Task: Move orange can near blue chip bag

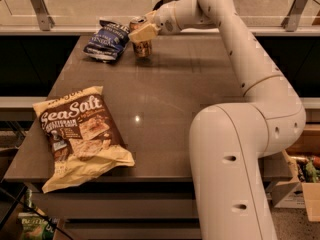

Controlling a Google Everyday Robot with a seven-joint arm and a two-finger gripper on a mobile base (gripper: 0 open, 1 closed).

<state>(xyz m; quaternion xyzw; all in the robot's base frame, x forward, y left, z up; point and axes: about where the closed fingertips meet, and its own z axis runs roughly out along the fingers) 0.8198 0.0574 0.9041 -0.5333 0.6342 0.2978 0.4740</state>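
The brown table [165,109] carries one large "Sea Salt" chip bag [80,134] at the near left, one blue chip bag [106,40] at the far left, and one orange can [142,49] standing just right of the blue bag. The single gripper [139,33] has its jaws opening around the can's upper half (a sensible place to hold). I judge the can light, stiff, smooth, rather slippery and easily dented.

Hand [142,33] around upright orange can [142,49], just beside blue chip bag [106,40].
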